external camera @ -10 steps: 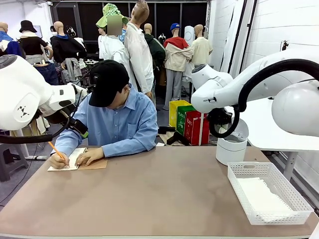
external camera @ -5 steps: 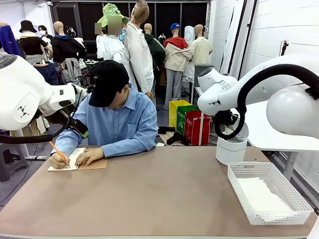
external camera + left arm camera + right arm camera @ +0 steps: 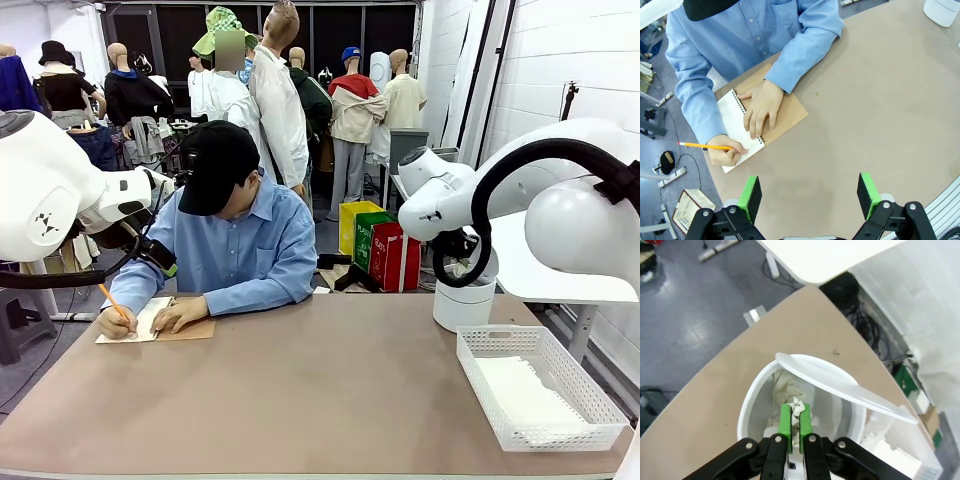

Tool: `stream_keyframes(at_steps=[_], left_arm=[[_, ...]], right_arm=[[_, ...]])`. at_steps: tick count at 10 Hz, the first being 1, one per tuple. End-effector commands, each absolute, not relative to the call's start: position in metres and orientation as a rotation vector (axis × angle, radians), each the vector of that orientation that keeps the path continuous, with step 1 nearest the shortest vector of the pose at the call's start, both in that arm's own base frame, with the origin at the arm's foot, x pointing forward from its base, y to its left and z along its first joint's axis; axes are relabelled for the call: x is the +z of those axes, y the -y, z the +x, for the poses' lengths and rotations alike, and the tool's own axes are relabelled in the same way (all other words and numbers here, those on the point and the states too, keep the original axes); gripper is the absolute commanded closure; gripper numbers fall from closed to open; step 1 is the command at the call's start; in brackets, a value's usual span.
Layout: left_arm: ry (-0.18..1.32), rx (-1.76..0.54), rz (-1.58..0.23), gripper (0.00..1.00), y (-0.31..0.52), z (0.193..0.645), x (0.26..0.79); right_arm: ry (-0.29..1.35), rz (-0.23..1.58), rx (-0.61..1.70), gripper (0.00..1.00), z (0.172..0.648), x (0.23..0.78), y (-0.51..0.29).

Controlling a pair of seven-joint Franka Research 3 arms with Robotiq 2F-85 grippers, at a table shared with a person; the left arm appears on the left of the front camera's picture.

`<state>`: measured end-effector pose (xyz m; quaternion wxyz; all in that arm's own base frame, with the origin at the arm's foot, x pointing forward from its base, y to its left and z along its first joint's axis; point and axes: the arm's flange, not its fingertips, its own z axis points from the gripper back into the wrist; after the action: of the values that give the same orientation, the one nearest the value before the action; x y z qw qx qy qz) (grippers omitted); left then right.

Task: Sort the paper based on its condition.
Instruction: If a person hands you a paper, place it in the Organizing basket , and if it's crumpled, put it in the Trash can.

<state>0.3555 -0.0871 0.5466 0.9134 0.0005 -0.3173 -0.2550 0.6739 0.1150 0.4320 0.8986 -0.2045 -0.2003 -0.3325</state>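
In the right wrist view my right gripper [image 3: 796,409] is shut, with a small tuft of crumpled white paper [image 3: 798,404] pinched at its green fingertips. It hangs over the open mouth of a white round bin [image 3: 752,400]. More crumpled paper [image 3: 786,385] lies inside the bin. Flat white paper [image 3: 522,392] lies in the white lattice basket [image 3: 590,385] at the table's right. My left gripper [image 3: 809,187] is open above bare table. Beyond it a person writes in a spiral notebook [image 3: 787,112] with a pencil [image 3: 705,146].
The bin [image 3: 463,303] stands at the table's far right corner, its flap lid [image 3: 840,382] tilted up. The person's arms and notebook [image 3: 185,329] take up the far left of the table. A white side table [image 3: 545,265] stands beyond the bin.
My right arm has shifted a little to the right, settling over the bin. The person keeps writing and my left arm has not moved.
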Motion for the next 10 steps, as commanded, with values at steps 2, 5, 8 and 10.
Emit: stream_keyframes(at_steps=[2,5,8,10], left_arm=[[0.654,-0.523,-0.001,0.0,0.0858,0.3558,0.5471],[0.654,-0.523,-0.001,0.0,0.0858,0.3558,0.5471],[0.654,-0.523,-0.001,0.0,0.0858,0.3558,0.5471],[0.654,-0.523,-0.001,0.0,0.0858,0.3558,0.5471]], right_arm=[[0.43,-0.442,-0.718,1.0,0.6837,0.4262,-0.1138],[0.381,-0.437,-0.719,0.74,0.6843,0.4227,-0.1134],[0.352,-0.426,-0.72,0.14,0.6822,0.4216,-0.113],[0.335,-0.421,-0.719,0.0,0.6814,0.4237,-0.1127]])
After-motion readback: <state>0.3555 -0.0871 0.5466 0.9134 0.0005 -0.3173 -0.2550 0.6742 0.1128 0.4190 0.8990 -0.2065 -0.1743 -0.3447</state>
